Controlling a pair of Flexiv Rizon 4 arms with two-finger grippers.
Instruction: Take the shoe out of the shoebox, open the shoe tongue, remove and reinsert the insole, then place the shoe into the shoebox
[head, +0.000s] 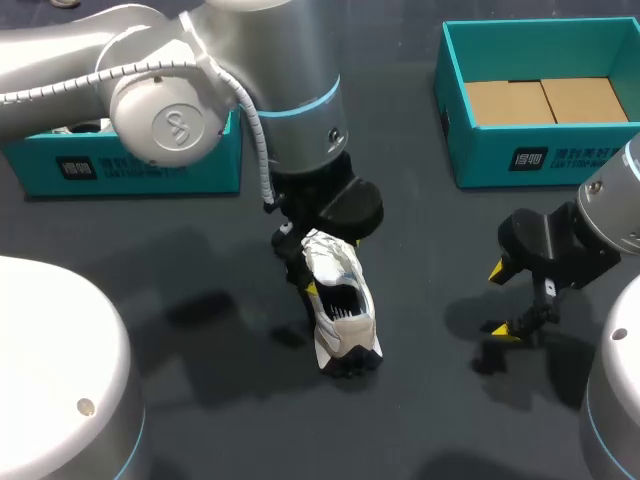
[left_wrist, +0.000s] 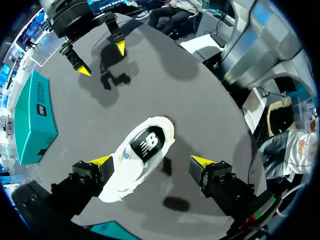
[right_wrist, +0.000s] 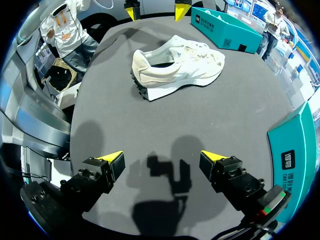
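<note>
A white shoe (head: 340, 310) with a dark sole stands on the dark table, mid-table. My left gripper (head: 310, 270) hangs over its back end, open. In the left wrist view the shoe (left_wrist: 142, 155) lies between the fingers of the left gripper (left_wrist: 151, 161), against one finger (left_wrist: 100, 162), while the other stands well apart from it. My right gripper (head: 503, 300) is open to the right of the shoe, holding nothing. From the right wrist, the shoe (right_wrist: 175, 70) is well ahead of the right gripper (right_wrist: 161, 157). The teal shoebox (head: 540, 160) stands at the back right with brown cardboard inside.
A second teal box (head: 130, 165) stands at the back left, partly behind my left arm. Bare dark table lies between the shoe and the right gripper. The shoebox's side (right_wrist: 295, 150) is close beside the right gripper.
</note>
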